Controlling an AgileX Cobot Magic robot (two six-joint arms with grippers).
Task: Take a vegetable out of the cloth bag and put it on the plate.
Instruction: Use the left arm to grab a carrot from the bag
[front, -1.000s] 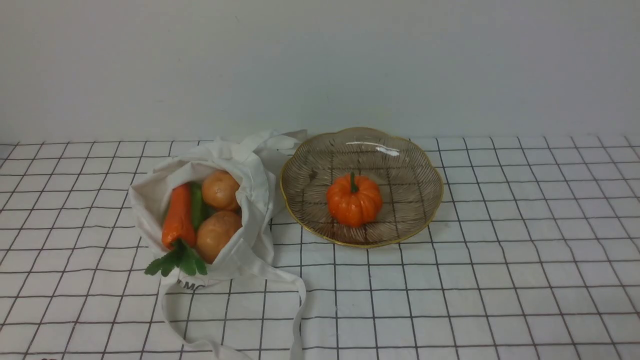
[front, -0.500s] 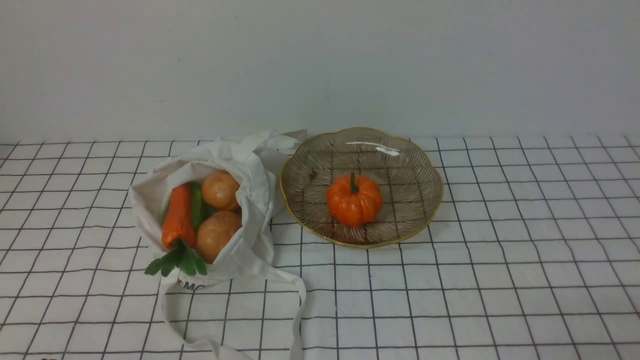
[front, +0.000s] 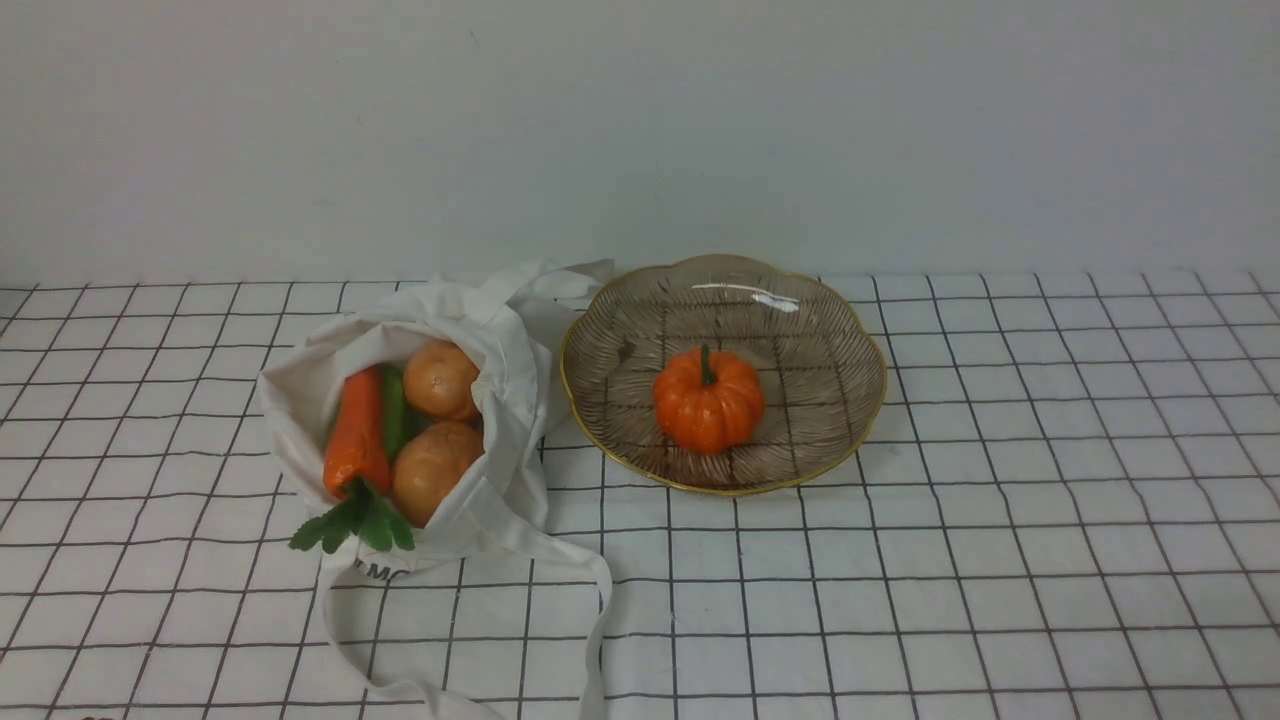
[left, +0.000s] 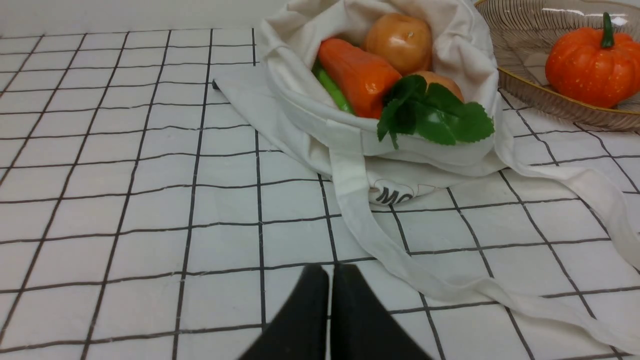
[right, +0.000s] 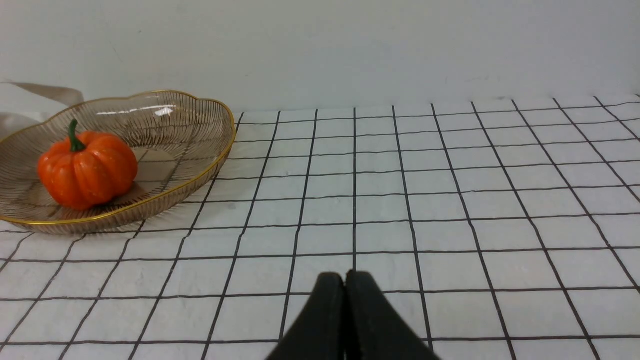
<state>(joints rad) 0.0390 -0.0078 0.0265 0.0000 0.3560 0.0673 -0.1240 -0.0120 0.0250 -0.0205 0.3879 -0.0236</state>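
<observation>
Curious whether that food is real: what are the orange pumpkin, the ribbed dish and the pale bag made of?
Small orange pumpkin: probably moulded plastic, given its even glossy sheen.
Ribbed see-through plate: looks like glass or clear plastic, with a gold rim and bright reflections.
Cream cloth bag: matte woven fabric, likely cotton canvas; it folds and creases softly.

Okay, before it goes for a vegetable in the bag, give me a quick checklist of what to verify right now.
1. Cloth bag mouth open: ok; carrot lies on top, leaves over the rim.
2. Room on plate: ok; only the pumpkin sits there.
3. Left tool open for grasping: not ok; shut, short of the bag.
4. Right tool out of the way: ok; shut, away from the bag.
5. Bag strap clear of left tool: cannot tell; it trails close by.
</observation>
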